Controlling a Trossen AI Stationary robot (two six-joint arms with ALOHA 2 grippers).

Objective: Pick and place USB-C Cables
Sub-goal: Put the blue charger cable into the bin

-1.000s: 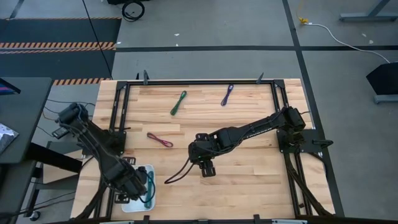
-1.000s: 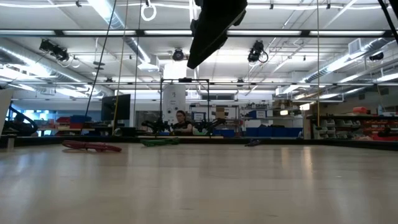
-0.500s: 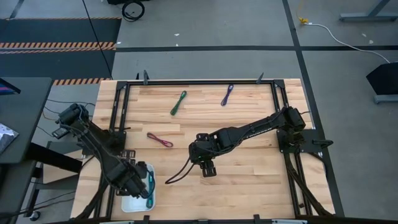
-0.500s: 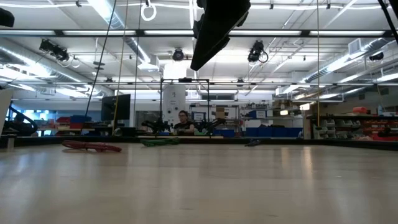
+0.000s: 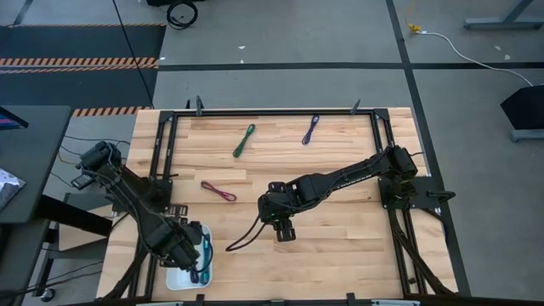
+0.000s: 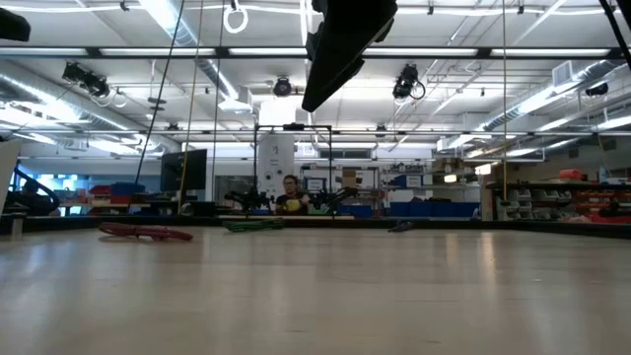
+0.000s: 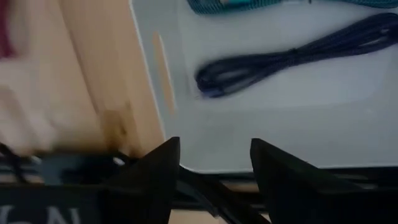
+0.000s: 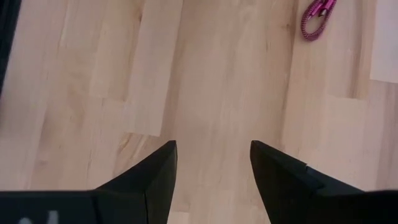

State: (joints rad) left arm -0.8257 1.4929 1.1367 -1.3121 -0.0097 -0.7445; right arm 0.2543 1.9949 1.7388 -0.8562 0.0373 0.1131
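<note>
Since the earlier frames the left gripper (image 5: 194, 255) has drawn slightly back over the white tray (image 5: 172, 279) at the table's (image 5: 340, 246) near left corner, and its jaws, then closed on a cable, now stand released with nothing between them. The right arm has not shifted.

Left wrist view: the two dark fingers (image 7: 152, 174) are apart above the tray's near rim. On the tray floor lie the blue-violet cable (image 7: 292, 59) and, beyond it, the teal cable (image 7: 233, 5), only partly in frame. The two lie close together; whether they touch cannot be told from this view. In the high view the teal cable (image 5: 206, 252) shows along the tray's right side.

The right gripper (image 5: 285, 229) hangs over the middle of the table, towards the near edge. Its jaws are spread and empty, over bare wood.

Remaining cables on the table:
- Magenta cable (image 5: 218, 191): left of centre, flat on the wood, well apart from the tray; its end also shows in the right wrist view.
- Green cable (image 5: 244, 140): near the far edge, left of the middle.
- Purple cable (image 5: 310, 129): near the far edge, right of the green one, apart from it.

In the low view a person (image 6: 290, 195) sits in the room beyond the table.
</note>
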